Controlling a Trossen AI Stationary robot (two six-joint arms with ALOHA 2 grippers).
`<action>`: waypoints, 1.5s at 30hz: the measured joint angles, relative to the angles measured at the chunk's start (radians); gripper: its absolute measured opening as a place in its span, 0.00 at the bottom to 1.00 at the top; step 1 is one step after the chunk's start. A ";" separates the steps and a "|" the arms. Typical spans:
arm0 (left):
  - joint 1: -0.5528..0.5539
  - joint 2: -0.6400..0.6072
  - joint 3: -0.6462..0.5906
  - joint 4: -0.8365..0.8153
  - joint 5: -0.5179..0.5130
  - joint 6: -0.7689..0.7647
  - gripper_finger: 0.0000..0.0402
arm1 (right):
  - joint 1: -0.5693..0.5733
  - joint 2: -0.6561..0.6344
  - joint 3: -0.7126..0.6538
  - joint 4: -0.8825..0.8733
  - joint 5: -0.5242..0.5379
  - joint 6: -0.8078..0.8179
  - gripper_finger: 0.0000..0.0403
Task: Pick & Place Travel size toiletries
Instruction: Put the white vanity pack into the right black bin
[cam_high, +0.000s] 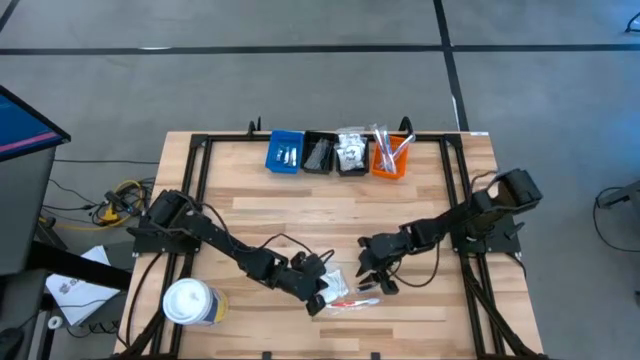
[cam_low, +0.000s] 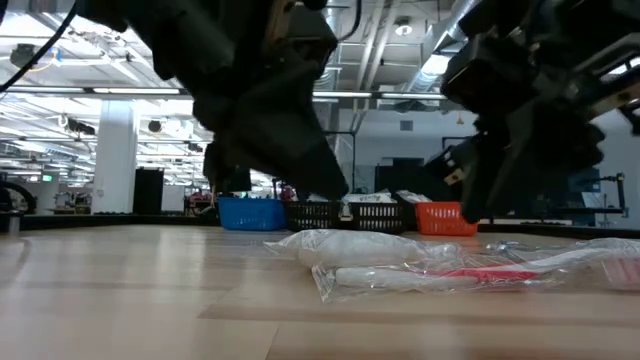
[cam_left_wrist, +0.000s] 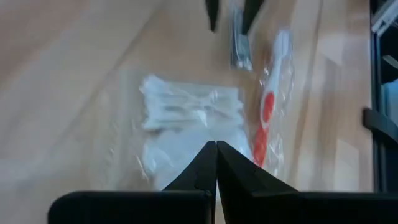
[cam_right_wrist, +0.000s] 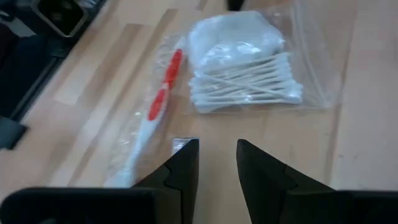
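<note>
— Clear plastic is what lies near the front of the wooden table (cam_high: 250, 215), yes?

— Yes — a sachet of cotton swabs (cam_right_wrist: 245, 74) and just beside it a wrapped red-and-white toothbrush (cam_right_wrist: 155, 109).

— Where is the left gripper (cam_left_wrist: 216, 163)?

— Over the sachet, its fingers pressed together, nothing between them.

— And the right gripper (cam_right_wrist: 217, 163)?

— Low over the table near the toothbrush and the swabs, its fingers a little apart, holding nothing.

— Other things?

— Blue, two black and orange bins (cam_high: 337, 152) stand in a row at the far edge, with small items inside. A white tub (cam_high: 190, 302) is near the left arm's base.
</note>
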 joint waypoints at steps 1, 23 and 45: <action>0.003 0.004 -0.002 0.002 0.014 -0.008 0.00 | -0.004 0.011 0.006 -0.002 0.000 0.000 0.25; 0.095 0.041 -0.071 -0.020 0.061 -0.049 0.00 | -0.040 -0.012 0.010 -0.003 0.001 -0.110 0.25; 0.153 0.046 -0.074 0.030 0.142 -0.033 0.00 | -0.083 0.057 0.013 0.162 0.008 -0.451 0.25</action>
